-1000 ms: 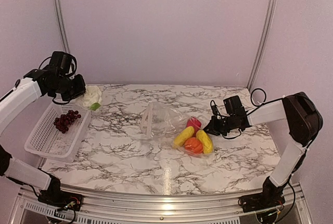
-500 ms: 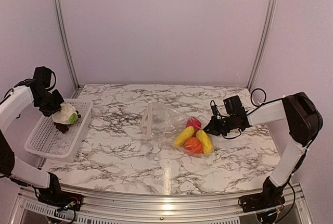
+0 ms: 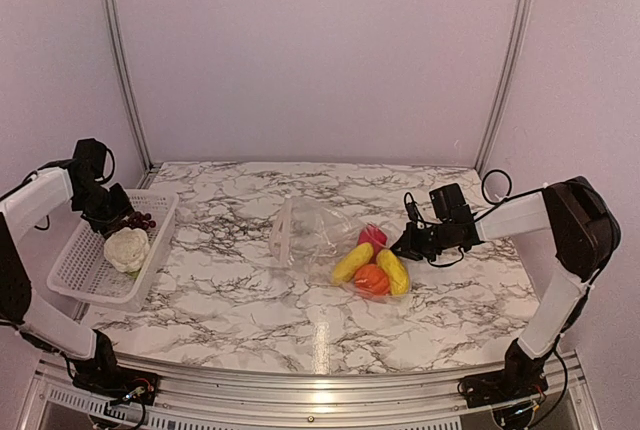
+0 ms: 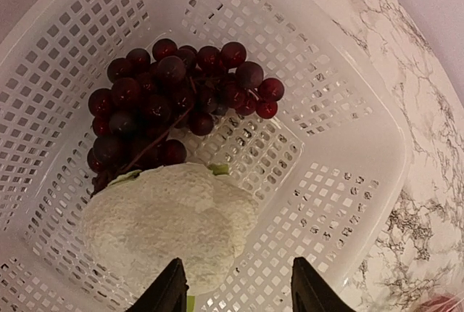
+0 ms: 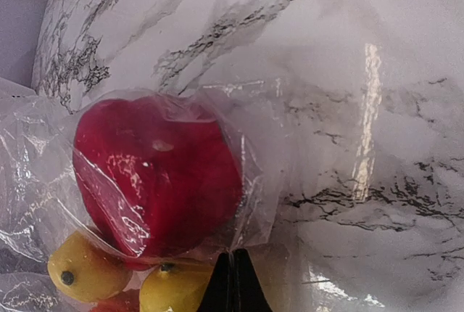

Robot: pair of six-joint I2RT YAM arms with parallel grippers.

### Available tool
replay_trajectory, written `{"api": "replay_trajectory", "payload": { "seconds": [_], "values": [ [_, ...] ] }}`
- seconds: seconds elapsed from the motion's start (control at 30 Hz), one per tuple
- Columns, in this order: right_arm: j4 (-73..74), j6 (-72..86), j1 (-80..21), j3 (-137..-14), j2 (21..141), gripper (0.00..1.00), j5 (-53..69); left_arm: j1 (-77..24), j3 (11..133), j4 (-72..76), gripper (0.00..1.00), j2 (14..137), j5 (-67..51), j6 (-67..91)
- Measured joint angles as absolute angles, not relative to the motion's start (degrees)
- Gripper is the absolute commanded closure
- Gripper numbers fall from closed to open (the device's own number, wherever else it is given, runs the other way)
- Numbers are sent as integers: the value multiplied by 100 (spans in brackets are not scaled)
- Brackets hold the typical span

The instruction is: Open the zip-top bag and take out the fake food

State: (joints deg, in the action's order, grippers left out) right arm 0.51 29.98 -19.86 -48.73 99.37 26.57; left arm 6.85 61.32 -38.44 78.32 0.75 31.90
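Right claw (image 5: 232, 286) pinching zip-top bag (image 5: 264, 152); red piece (image 5: 156, 174), yellow pieces (image 5: 88, 272) inside.

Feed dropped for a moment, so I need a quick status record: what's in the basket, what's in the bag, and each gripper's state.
basket: white lattice, left of the bag; holds cauliflower and grapes
zip-top bag: mid-scene, lying crumpled
inside bag: two yellow pieces, orange-red fruit, pink-red piece
left gripper: open, over the cauliflower, holding nothing
right gripper: shut on the bag's plastic beside the pink-red piece
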Motion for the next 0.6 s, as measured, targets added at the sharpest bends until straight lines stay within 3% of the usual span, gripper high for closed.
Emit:
{"api": "replay_trajectory", "payload": {
  "seconds": [0.27,0.6],
  "values": [
    [51,2998,-1986,-4873,9937,100,2698,375,6145,-3395,51,7483,-1007,3039],
    [49,2998,-1986,-4873,9944,100,2797,-1398,6134,-2193,64,7822,-2359,3083]
  ]
}}
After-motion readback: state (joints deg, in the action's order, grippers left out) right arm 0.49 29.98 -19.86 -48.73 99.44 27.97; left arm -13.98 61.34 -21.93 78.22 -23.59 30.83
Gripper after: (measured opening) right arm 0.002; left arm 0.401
